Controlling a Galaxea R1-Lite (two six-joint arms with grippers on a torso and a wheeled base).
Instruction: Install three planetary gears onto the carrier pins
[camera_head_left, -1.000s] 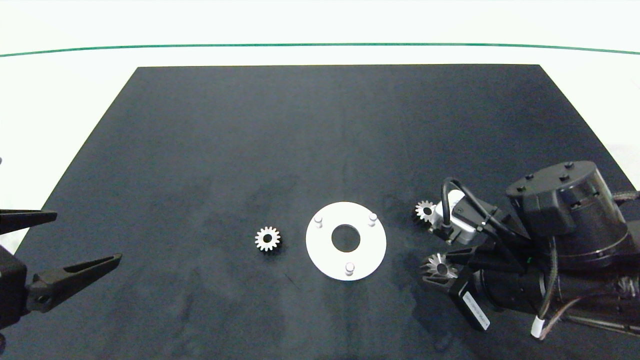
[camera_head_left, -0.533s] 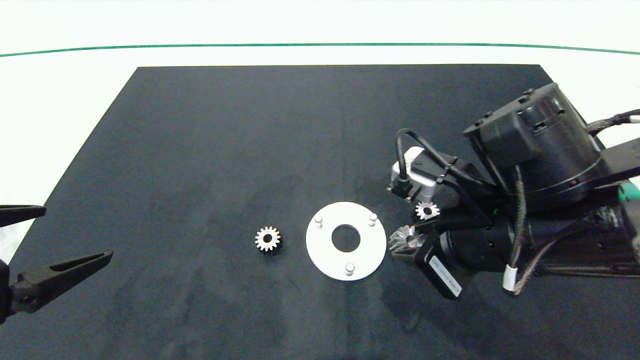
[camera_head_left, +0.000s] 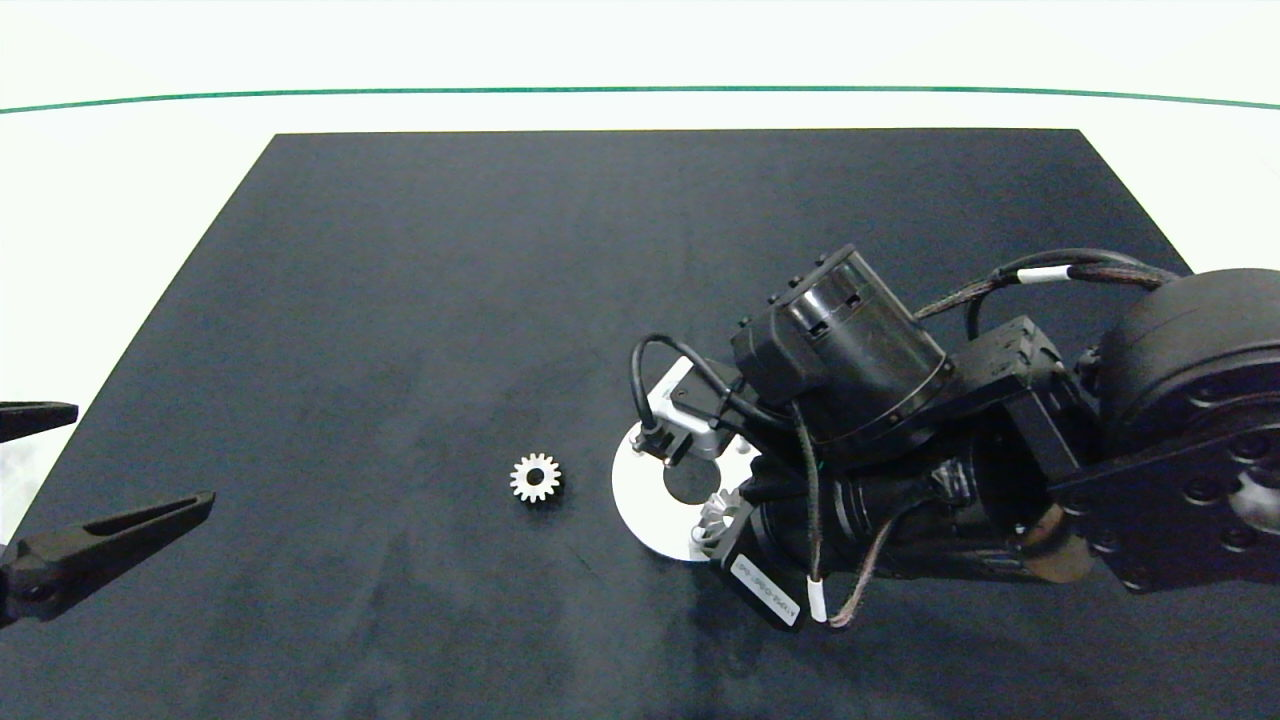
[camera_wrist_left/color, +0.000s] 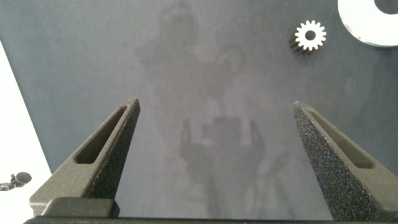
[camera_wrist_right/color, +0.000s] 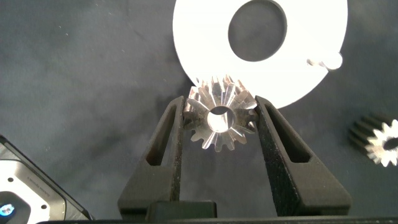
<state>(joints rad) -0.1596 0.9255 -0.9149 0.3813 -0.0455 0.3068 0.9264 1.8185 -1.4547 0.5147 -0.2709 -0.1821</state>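
My right gripper (camera_wrist_right/color: 219, 106) is shut on a silver planetary gear (camera_wrist_right/color: 219, 119), held flat over the near edge of the white carrier disc (camera_wrist_right/color: 199, 37); in the head view that gear (camera_head_left: 716, 520) shows just past the arm. The carrier pins stand bare on the disc, partly hidden. A second gear (camera_wrist_right/color: 379, 140) lies on the mat beside the disc. A third gear (camera_head_left: 536, 478) lies left of the disc (camera_head_left: 640, 505). My left gripper (camera_head_left: 145, 453) hovers open and empty at the mat's left edge.
The black mat (camera_head_left: 500, 300) covers most of the white table. The bulky right arm (camera_head_left: 900, 420) lies across the disc's right half and the mat to its right. The left wrist view shows the loose gear (camera_wrist_left/color: 310, 35) and the disc's rim (camera_wrist_left/color: 367, 25) far ahead.
My right arm has swung left with the gear, from the mat right of the disc to over the disc's near edge. The left gripper has risen slightly.
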